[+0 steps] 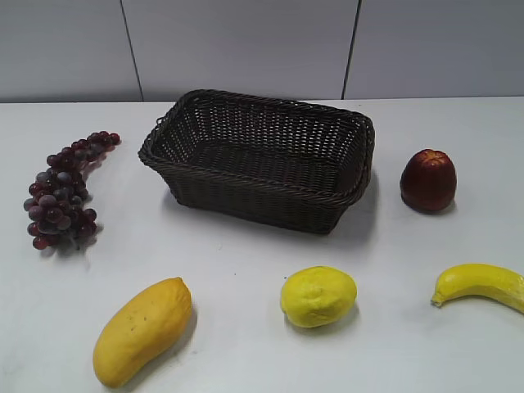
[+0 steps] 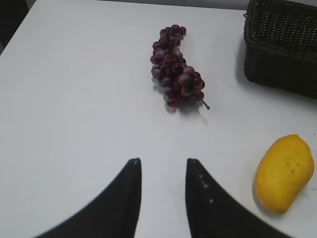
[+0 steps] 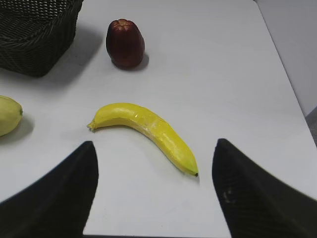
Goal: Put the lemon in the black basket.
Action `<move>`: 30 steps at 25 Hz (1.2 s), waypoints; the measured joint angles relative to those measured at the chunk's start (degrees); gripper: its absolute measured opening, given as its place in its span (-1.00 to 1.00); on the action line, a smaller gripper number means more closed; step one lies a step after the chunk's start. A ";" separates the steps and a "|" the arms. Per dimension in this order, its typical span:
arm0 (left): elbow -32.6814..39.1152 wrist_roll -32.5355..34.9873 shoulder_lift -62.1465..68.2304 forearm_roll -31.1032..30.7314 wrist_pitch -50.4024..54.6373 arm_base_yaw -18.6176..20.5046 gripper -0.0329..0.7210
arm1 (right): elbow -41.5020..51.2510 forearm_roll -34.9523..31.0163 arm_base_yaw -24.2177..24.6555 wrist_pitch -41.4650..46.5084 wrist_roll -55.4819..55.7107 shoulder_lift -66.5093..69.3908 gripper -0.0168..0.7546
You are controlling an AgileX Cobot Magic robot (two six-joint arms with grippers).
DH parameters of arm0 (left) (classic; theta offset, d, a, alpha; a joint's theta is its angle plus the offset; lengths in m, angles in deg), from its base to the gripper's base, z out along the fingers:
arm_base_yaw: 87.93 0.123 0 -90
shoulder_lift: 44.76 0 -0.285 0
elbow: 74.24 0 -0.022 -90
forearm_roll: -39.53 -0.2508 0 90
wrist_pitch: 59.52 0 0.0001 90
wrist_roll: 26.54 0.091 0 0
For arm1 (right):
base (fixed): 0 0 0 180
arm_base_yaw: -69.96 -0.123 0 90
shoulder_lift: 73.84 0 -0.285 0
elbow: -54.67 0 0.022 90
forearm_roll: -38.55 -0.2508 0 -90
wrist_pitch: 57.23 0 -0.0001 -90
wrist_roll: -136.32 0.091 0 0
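The lemon (image 1: pixel 318 295) lies on the white counter (image 1: pixel 246 270), just in front of the black basket (image 1: pixel 260 158) and apart from it, with bare counter between the two. To its left lies a mango (image 1: pixel 141 329), to its right a banana (image 1: pixel 481 284); a dark red apple (image 1: pixel 427 179) stands beside the basket's right end and a bunch of purple grapes (image 1: pixel 65 190) lies off its left end. Nothing sits inside the basket.

The exterior view shows neither arm — only the wrist views do. The left tool (image 2: pixel 162 193) hangs above bare counter with its two dark fingers (image 2: pixel 124 198) a narrow gap apart and nothing between them. Ahead of it lie the grapes (image 2: pixel 175 66), the basket's corner (image 2: pixel 281 45) sits ahead to its right, and the mango (image 2: pixel 284 173) is just beside it on the right. The lemon does not show in this view.

The right tool (image 3: pixel 154 191) is spread wide, its fingers (image 3: pixel 54 193) at either edge of the picture, gripping nothing. The banana (image 3: pixel 146 131) lies directly ahead of it, between the fingers' lines; the apple (image 3: pixel 125 43) stands farther ahead, the basket (image 3: pixel 34 32) ahead to the left. Only a sliver of the lemon (image 3: pixel 8 115) shows, at the left edge, with the banana's stem end pointing toward it.
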 joint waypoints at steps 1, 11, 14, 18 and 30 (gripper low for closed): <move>0.00 0.00 0.00 0.00 0.00 0.00 -0.27 | 0.00 0.00 0.00 0.00 0.00 0.00 0.56; 0.00 0.00 0.00 0.00 0.00 0.00 -0.27 | 0.00 0.00 0.00 0.00 0.00 0.00 0.56; 0.00 0.00 0.00 0.00 0.00 0.00 -0.27 | 0.00 0.00 0.00 0.00 0.00 0.00 0.56; 0.00 0.00 0.00 0.00 0.00 0.00 -0.27 | 0.00 0.00 0.00 0.00 0.00 0.00 0.56; 0.00 0.00 0.00 0.00 -0.01 0.00 -0.29 | -1.58 -5.14 0.00 -13.27 0.04 4.78 0.56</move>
